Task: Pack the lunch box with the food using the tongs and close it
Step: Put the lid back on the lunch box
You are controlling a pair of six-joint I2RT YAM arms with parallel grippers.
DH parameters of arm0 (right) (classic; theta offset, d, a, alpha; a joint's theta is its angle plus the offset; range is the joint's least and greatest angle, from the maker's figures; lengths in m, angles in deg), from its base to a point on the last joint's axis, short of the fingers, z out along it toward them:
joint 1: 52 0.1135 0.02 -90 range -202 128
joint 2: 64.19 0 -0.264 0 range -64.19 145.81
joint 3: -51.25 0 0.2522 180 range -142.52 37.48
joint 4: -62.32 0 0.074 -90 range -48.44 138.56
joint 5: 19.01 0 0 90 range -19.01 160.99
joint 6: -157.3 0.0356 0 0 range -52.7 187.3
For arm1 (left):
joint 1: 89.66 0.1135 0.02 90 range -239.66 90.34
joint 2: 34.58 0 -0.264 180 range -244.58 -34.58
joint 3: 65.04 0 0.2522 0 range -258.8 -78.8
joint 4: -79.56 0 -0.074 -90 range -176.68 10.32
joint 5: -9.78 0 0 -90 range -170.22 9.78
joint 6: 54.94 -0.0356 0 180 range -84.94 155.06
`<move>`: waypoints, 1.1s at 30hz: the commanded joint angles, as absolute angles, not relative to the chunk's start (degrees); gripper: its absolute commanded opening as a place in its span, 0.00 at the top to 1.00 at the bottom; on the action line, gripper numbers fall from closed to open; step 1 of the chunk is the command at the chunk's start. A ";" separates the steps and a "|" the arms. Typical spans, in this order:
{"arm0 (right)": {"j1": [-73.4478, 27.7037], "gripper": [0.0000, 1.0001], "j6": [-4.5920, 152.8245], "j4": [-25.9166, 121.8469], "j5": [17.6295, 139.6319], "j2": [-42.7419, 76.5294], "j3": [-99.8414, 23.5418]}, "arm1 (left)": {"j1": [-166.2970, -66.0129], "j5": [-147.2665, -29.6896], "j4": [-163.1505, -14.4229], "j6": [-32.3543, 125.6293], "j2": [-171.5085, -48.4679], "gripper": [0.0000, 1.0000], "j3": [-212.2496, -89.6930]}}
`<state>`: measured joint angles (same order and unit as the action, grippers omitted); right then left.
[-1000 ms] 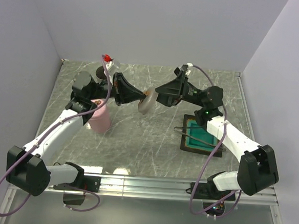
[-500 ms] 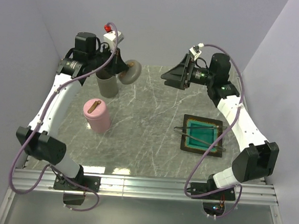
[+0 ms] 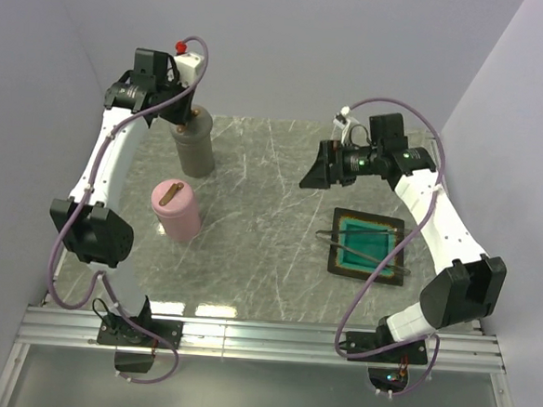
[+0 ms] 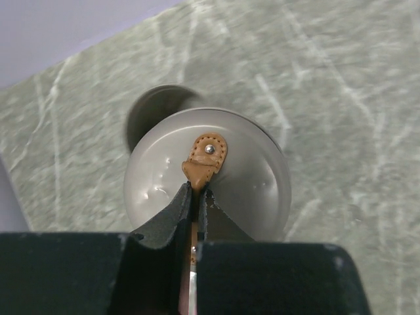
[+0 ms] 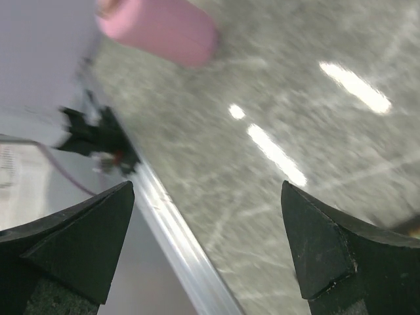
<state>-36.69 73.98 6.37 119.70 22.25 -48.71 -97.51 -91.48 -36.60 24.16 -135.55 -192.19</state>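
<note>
- Rail (image 3: 262, 331) of bare metal ran along the near edge of the marbled table (image 3: 258, 258), and both arm bases were bolted to it.
- Tongs (image 3: 357, 250) lay on the right side of the table, flat across a dark tray (image 3: 364, 272) with a teal floor. Neither gripper touched them. They showed too thin to tell how far apart their slim arms stood, or whether anything sat between them.
- On the left side stood a pink container (image 3: 177, 216), upright and lidded, with a small brown tab (image 3: 170, 195) lying on its top. It was well apart from both grippers. In the right wrist view it appeared only as a blurred pink shape (image 5: 161, 29) at the upper edge.
- Beyond the tray, the right gripper (image 3: 313, 169) hung over the table with its jaws spread fully wide and nothing held. Its own camera (image 5: 207, 187) showed only blurred table and rail between the fingers.
- A grey container (image 3: 196, 152) stood upright at the far left, behind the pink one.
- Directly above it was the left gripper (image 3: 180, 113). Its wrist view showed the fingers (image 4: 197, 193) pinched almost together on the tan tab (image 4: 207, 154) at the middle of a round silvery lid (image 4: 252, 190).
- Whether that lid sat on the grey container or hung just above it could not be told.
</note>
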 commanded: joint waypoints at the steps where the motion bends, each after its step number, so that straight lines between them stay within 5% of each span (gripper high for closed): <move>1: -35.83 0.00 64.85 3.03 111.88 19.23 -44.35 | -94.93 -88.30 -36.15 22.14 -137.15 0.93 -197.09; 33: -34.60 0.00 63.79 5.32 110.81 17.11 -40.21 | -94.58 -87.86 -32.72 14.84 -152.44 1.00 -207.21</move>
<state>-35.11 64.41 4.35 110.65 19.16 -40.23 -94.26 -86.46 -31.18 14.81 -151.81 -204.18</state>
